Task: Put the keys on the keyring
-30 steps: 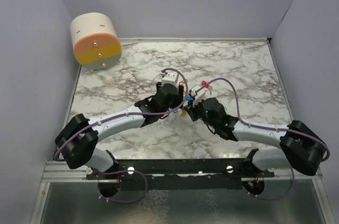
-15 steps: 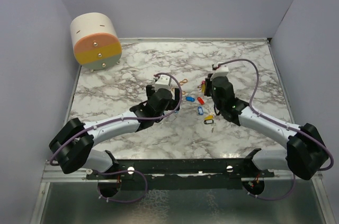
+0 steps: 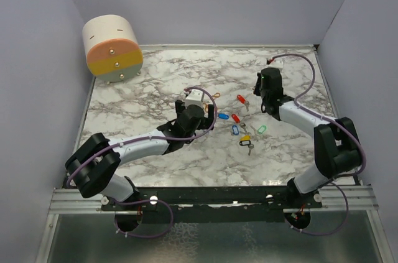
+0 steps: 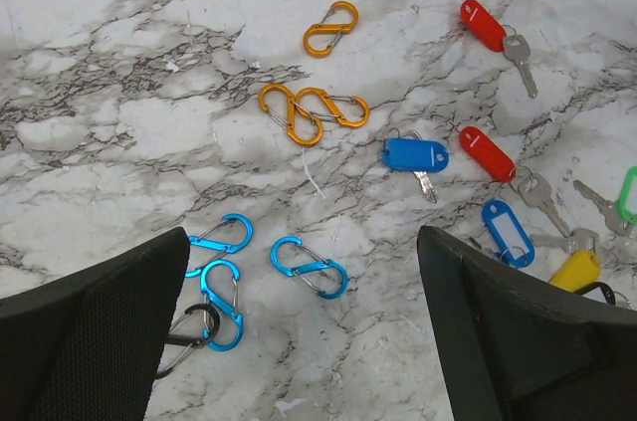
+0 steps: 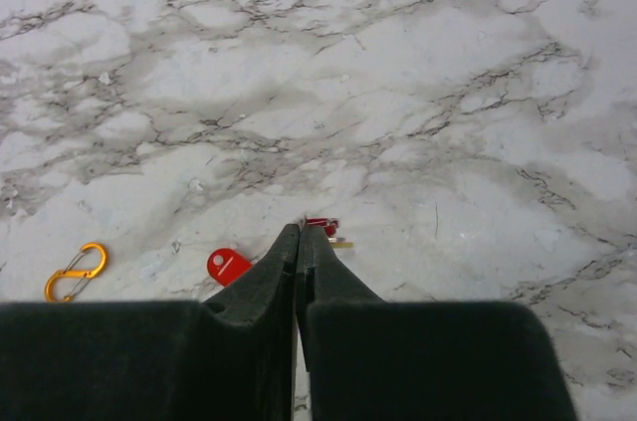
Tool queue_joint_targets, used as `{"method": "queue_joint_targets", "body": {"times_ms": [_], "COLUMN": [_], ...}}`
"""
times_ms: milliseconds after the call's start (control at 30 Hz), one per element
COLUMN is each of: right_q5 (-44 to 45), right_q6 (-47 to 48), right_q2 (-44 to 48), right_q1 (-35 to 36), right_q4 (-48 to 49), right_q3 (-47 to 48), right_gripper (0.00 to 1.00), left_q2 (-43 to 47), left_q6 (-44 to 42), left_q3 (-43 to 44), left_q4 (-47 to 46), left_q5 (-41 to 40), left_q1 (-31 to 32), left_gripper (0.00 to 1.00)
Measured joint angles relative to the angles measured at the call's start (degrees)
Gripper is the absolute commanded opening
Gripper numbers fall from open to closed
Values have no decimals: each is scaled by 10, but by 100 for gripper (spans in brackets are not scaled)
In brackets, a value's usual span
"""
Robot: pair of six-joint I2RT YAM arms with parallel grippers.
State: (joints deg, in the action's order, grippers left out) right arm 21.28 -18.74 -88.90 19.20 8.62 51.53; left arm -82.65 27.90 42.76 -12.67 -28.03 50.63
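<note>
**Keys (image 4: 415, 154) lying loose and flat on the marble table (image 3: 155, 89), mid-table between the two arms.**
Red, blue, yellow and green tags lie just right of the orange clips (image 4: 311, 110) and blue clips (image 4: 309, 267). Each key looks light, stiff and apt to skid on the smooth stone. The thicker plastic tag, pinched across its long edges, seems the best hold. Left gripper (image 4: 302, 242) hangs over the clips, fingers wide, holding nothing; right gripper (image 5: 300, 234) is pressed closed on something small.
</note>
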Motion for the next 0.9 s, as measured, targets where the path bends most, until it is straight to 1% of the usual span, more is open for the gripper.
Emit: {"method": "queue_joint_targets", "body": {"times_ms": [167,200,233,267,300,333,367,400,567,700,800,900], "right_q5": [-24,-26,-28,-28,-28,-28,-27,-27,-34,-76,-89,-108], "right_q6": [-7,-7,-9,-10,-12,-16,-18,-17,-19,-18,-14,-16], "right_q2": [-59,-67,-78,-87,-93,-98,-99,-99,-96,-68,-43,-35], "right_q1": [-30,-33,-37,-39,-41,-42,-43,-43,-43,-37,-2,64], "right_q4": [9,10,10,10,10,9,9,9,12,11,3,-3], "right_q3": [38,43,50,56,62,66,69,69,67,47,29,16], "right_gripper": [1,5,16,32,42,49,53,55,54,53,50,44], "left_q2": [0,0,0,0,0,0,0,0,0,0,0,0], "left_q6": [-1,-1,-1,-1,0,0,0,0,-2,-2,-1,2], "left_q3": [-13,-14,-15,-16,-17,-17,-21,-22,-25,-25,-24,-24], "left_q4": [-6,-6,-7,-8,-11,-11,-11,-11,-10,-10,-5,-2], "left_q5": [1,1,1,1,1,1,1,1,0,-6,-9,-7], "left_q1": [0,0,0,0,0,0,0,0,0,-1,-6,-19], "left_gripper": [99,99,99,99,99,99,99,99,99,99,98,97]}}
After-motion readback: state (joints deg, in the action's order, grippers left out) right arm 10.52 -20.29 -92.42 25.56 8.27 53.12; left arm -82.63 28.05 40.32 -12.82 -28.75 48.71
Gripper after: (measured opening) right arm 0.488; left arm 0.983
